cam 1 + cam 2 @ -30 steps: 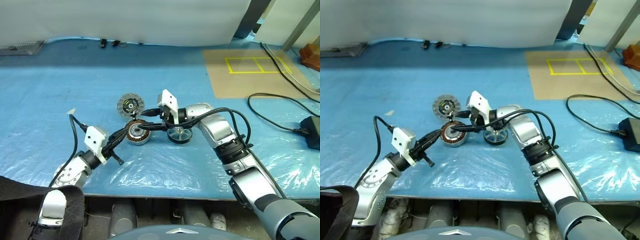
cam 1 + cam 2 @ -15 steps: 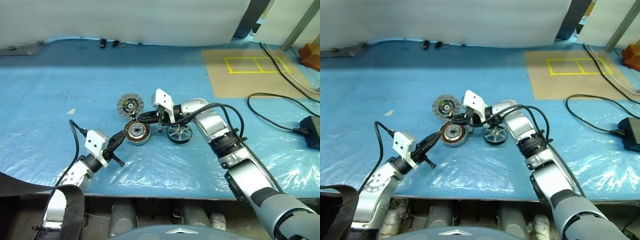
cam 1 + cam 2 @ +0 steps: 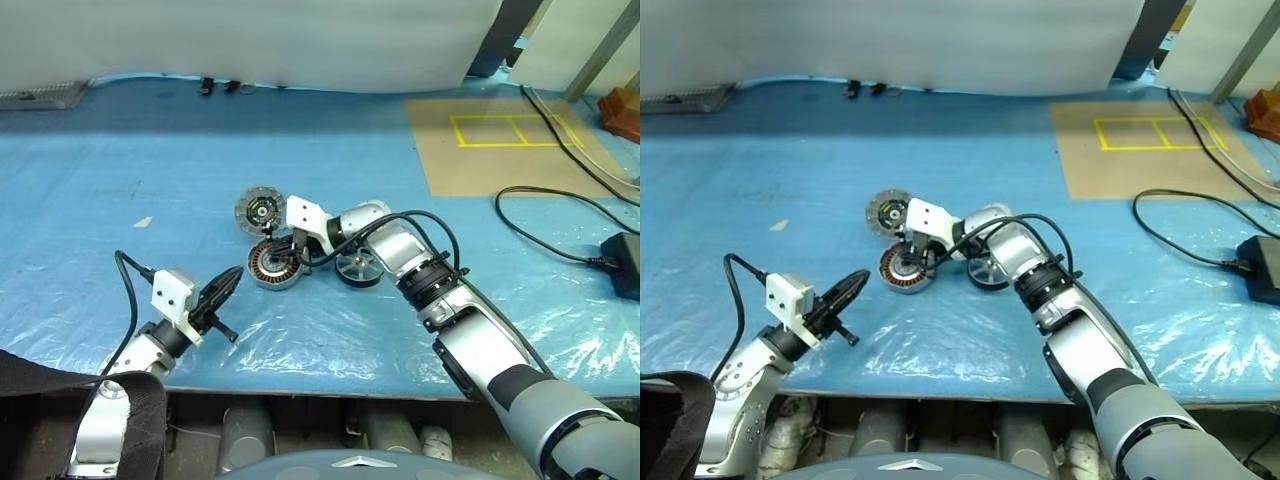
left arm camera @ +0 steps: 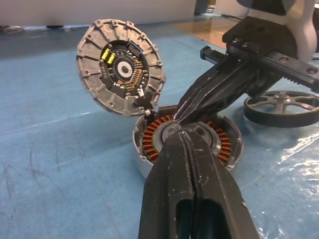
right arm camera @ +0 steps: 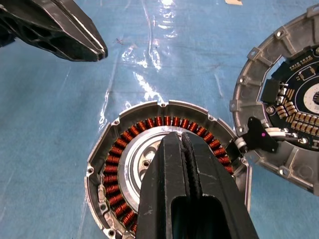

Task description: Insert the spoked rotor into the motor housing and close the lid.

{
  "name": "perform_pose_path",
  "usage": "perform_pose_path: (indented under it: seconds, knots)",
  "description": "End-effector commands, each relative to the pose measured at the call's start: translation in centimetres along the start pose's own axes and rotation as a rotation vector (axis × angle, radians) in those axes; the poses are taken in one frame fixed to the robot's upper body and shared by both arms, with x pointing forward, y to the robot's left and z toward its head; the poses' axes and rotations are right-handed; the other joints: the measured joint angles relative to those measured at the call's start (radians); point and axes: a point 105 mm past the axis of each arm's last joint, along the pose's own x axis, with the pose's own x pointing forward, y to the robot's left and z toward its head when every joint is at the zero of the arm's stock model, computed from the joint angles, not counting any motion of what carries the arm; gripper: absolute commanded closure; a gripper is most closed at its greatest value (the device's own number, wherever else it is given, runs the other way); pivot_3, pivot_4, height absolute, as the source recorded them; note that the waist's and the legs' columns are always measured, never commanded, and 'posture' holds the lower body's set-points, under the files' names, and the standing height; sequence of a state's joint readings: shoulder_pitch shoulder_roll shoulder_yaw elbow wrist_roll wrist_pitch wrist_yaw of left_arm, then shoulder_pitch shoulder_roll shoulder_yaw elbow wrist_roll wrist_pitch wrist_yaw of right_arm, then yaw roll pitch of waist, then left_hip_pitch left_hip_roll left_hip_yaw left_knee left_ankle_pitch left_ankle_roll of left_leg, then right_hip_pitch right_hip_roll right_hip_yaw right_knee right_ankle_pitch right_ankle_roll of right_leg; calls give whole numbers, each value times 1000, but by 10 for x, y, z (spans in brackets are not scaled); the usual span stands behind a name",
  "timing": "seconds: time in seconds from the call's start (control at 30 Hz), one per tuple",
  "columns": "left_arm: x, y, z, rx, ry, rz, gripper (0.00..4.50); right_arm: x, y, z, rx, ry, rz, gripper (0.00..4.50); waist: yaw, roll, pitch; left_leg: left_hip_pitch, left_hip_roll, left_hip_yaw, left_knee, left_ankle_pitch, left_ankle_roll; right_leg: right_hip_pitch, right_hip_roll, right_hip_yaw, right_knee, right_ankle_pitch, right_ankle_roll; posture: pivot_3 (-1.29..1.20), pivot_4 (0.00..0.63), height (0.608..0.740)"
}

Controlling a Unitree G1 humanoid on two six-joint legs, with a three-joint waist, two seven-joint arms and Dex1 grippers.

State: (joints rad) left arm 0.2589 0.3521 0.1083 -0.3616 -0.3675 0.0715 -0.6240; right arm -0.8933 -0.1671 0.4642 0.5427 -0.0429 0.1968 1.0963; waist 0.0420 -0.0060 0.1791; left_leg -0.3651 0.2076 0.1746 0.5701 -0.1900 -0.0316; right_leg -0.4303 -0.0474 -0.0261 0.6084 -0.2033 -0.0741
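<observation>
The motor housing (image 3: 270, 267), a silver cup with copper windings, sits on the blue sheet mid-table. Its lid (image 3: 260, 210) stands tilted open at the housing's far edge, showing its yellow-black centre. The spoked rotor (image 3: 358, 268) lies flat just right of the housing. My right gripper (image 5: 175, 137) is shut and empty, with its tips over the housing's central hub (image 4: 182, 130). My left gripper (image 3: 232, 279) is shut and empty too, and points at the housing from a little to its near left, apart from it.
A brown cardboard sheet (image 3: 500, 145) with yellow tape lies at the far right. Black cables (image 3: 545, 205) and a black power adapter (image 3: 622, 262) lie on the right. The table's front edge (image 3: 330, 388) runs close behind my arms.
My right gripper has shut and swung left and down, from beside the rotor to over the housing's hub. My left gripper has drawn back slightly from the housing.
</observation>
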Motion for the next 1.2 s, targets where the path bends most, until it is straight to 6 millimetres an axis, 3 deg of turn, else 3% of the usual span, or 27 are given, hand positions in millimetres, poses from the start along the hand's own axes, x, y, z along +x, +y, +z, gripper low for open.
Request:
perform_pose_path:
  seconds: [0.03,0.17,0.33,0.53,0.93,1.2]
  knots:
    - [-1,-4,7,24,-18,-21,4500,3,1,-1,-57,41,15,4399,-1,0,0,0,0,0,0,0,0,0,0,0,0,0,0,0,150,740]
    - [0,0,7,25,-20,-8,4500,1,14,-27,-61,155,80,4399,0,0,0,1,0,0,0,0,0,1,0,0,0,0,0,0,150,740]
    - [5,2,12,37,-47,-18,4500,4,12,-20,-69,131,58,4399,1,0,0,3,0,0,0,0,0,4,-1,0,0,0,0,0,150,740]
    - [6,2,9,37,-27,-36,4500,1,4,13,-1,-42,31,4399,0,0,0,5,0,0,0,0,0,5,0,0,0,0,0,0,150,740]
    - [5,4,10,33,-34,-12,4500,7,0,18,32,-62,-12,4399,-1,0,0,5,0,0,0,0,0,4,0,0,0,0,0,0,150,740]
    - [2,5,10,37,-26,3,4500,20,2,-4,30,33,-60,4399,0,0,0,5,0,0,0,0,0,4,0,0,0,0,0,0,150,740]
